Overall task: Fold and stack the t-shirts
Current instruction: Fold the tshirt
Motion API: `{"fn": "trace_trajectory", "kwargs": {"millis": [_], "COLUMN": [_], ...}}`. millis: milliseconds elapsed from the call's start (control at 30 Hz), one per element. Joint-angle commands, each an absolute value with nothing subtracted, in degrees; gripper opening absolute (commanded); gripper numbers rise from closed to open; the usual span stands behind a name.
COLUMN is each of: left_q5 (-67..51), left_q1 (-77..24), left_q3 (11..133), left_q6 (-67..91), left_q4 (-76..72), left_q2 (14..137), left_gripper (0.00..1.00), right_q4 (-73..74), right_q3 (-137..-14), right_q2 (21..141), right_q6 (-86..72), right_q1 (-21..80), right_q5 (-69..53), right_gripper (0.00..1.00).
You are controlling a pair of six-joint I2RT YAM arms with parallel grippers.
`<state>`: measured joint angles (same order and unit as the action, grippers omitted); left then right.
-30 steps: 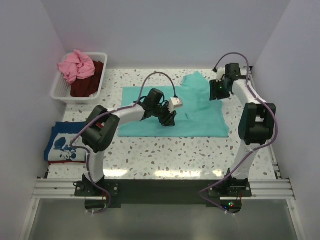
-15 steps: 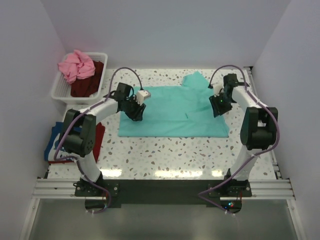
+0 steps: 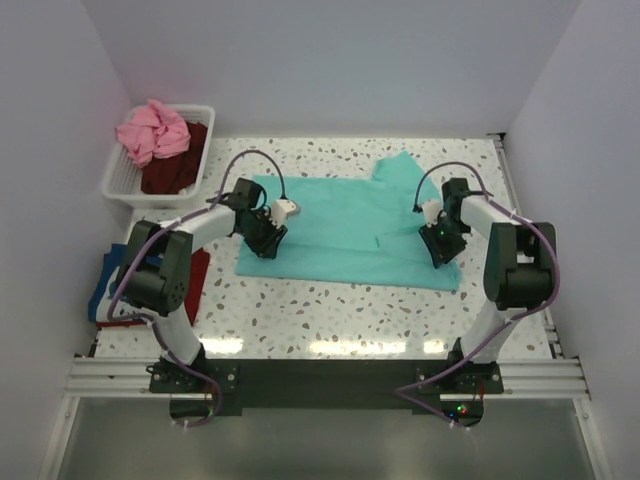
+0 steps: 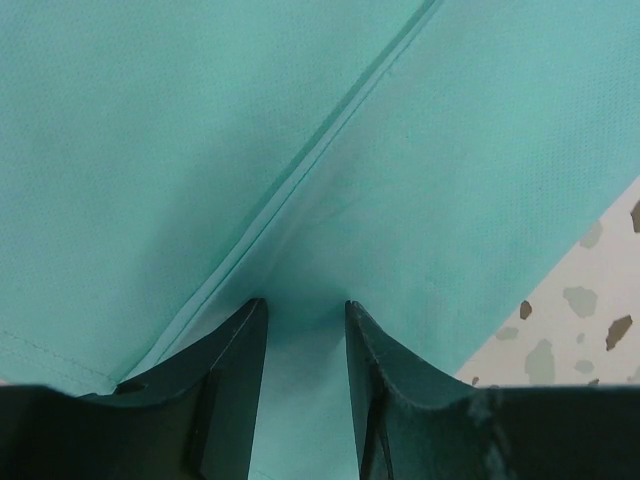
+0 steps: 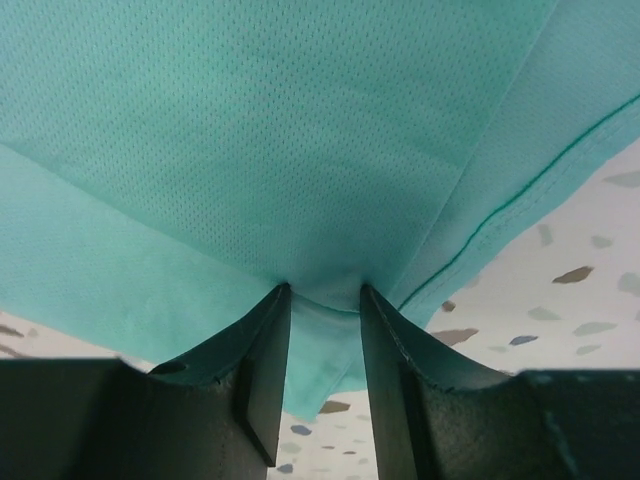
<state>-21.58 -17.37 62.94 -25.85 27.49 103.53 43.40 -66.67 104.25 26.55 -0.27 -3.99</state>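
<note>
A plain teal-green t-shirt (image 3: 350, 225) lies spread flat in the middle of the table. My left gripper (image 3: 262, 238) is at its left side, near the lower left corner, part open, with the cloth (image 4: 200, 120) beneath its fingers (image 4: 305, 305). My right gripper (image 3: 440, 245) is at the shirt's right side, part open, with its fingertips down on the cloth (image 5: 300, 120). A seam shows in both wrist views.
A white slatted basket (image 3: 118, 175) at the back left holds a pink shirt (image 3: 152, 130) and a dark maroon one (image 3: 180, 165). A blue shirt with white print (image 3: 108, 290) on a red one (image 3: 198, 270) lies at the left edge, partly behind my left arm.
My left gripper has moved from the shirt's middle to its left side. My right gripper has come down the right side towards the near edge. The shirt's right edge has shifted with it.
</note>
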Motion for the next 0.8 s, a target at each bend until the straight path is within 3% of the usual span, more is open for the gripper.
{"fn": "trace_trajectory", "kwargs": {"millis": [0, 200, 433, 633, 767], "left_q5": [-22.6, -27.8, -32.3, -26.9, -25.9], "left_q1": [-17.2, -15.6, -8.9, -5.6, -4.4], "left_q3": [58.9, 65.7, 88.3, 101.3, 105.1], "left_q6": [-28.2, -29.0, -27.6, -22.9, -21.0], "left_q4": [35.8, 38.9, 35.4, 28.8, 25.7], "left_q2": [102.9, 99.8, 107.0, 116.2, 119.7], "left_gripper": [0.42, 0.46, 0.64, 0.65, 0.65], "right_q4": [49.2, 60.5, 60.1, 48.9, 42.8], "right_q3": [-63.5, -78.3, -103.5, -112.9, -116.0], "right_q2": [101.4, 102.2, 116.9, 126.4, 131.4], "right_q6": [29.7, 30.7, 22.6, 14.6, 11.9], "right_q1": [-0.4, -1.8, -6.9, -6.9, -5.7], "right_q5": [-3.9, -15.7, -23.3, -21.3, -19.2], "right_gripper": [0.38, 0.48, 0.58, 0.58, 0.50]}}
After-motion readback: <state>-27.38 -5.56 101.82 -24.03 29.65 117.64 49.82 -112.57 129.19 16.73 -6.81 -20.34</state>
